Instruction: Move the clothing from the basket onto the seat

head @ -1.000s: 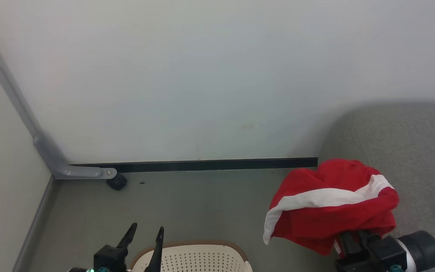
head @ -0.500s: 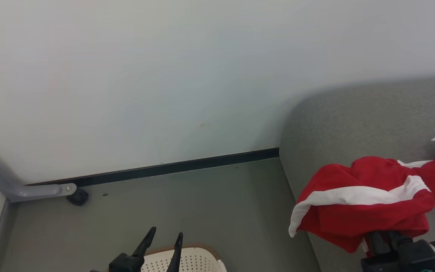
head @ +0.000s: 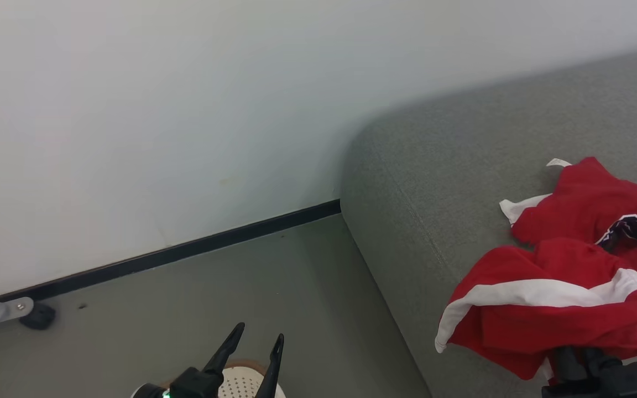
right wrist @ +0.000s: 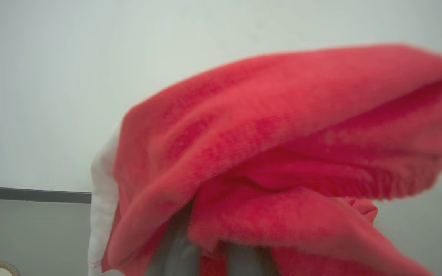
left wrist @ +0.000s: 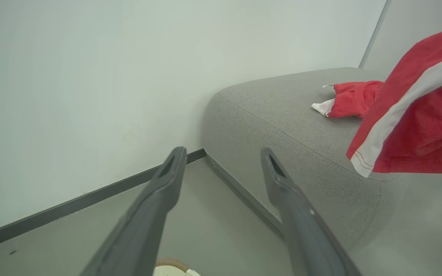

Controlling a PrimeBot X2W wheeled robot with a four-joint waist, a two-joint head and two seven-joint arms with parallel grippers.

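From where I stand, the left gripper (head: 259, 334) sits low, near six o'clock in the head view. Its two dark fingers (head: 224, 349) are spread wide with nothing between them, tips aimed at about one o'clock. The right gripper (head: 577, 358) is down at five o'clock, fingers (head: 564, 356) pinched together on a fold of the red clothing (head: 539, 331), tips buried in fabric. Its black wrist block (head: 617, 384) meets the bottom edge.

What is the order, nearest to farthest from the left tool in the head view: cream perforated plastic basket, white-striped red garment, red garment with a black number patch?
1. The cream perforated plastic basket, beneath the left tool.
2. The white-striped red garment, lower right, over the grey woven-fabric sofa.
3. The red garment with a black number patch, farther back, lying on that sofa.
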